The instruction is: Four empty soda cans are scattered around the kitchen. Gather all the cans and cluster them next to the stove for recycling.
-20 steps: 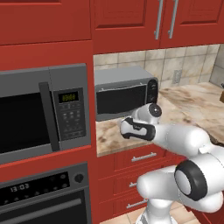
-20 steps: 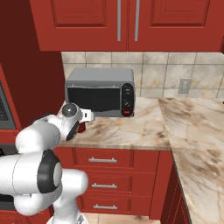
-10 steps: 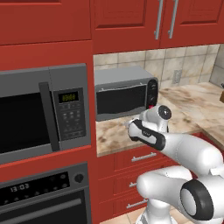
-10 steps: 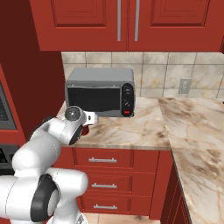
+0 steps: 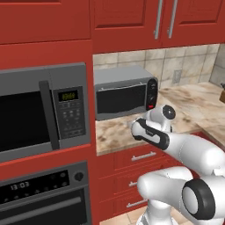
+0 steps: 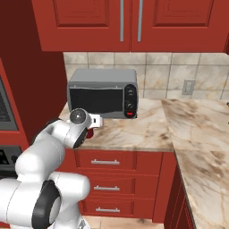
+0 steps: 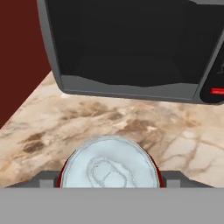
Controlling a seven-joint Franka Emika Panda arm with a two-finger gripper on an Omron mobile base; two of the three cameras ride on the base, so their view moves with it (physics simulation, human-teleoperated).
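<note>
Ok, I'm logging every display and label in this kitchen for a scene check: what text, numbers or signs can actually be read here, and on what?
"13:03": clock on the black wall oven, left base view.
Green digits on the built-in microwave: too blurred to read.
Keypad buttons below that display: too small to read.
Countertop microwave: dark knobs and a red button, no legible marks.
Soda can: silvery top and tab, no lettering visible.

Red cabinets [image 6: 129,22], tan tiled wall [image 6: 170,80], beige marbled counter [image 6: 197,129], grey countertop microwave [image 6: 103,93], wall oven [image 5: 44,197]
</note>
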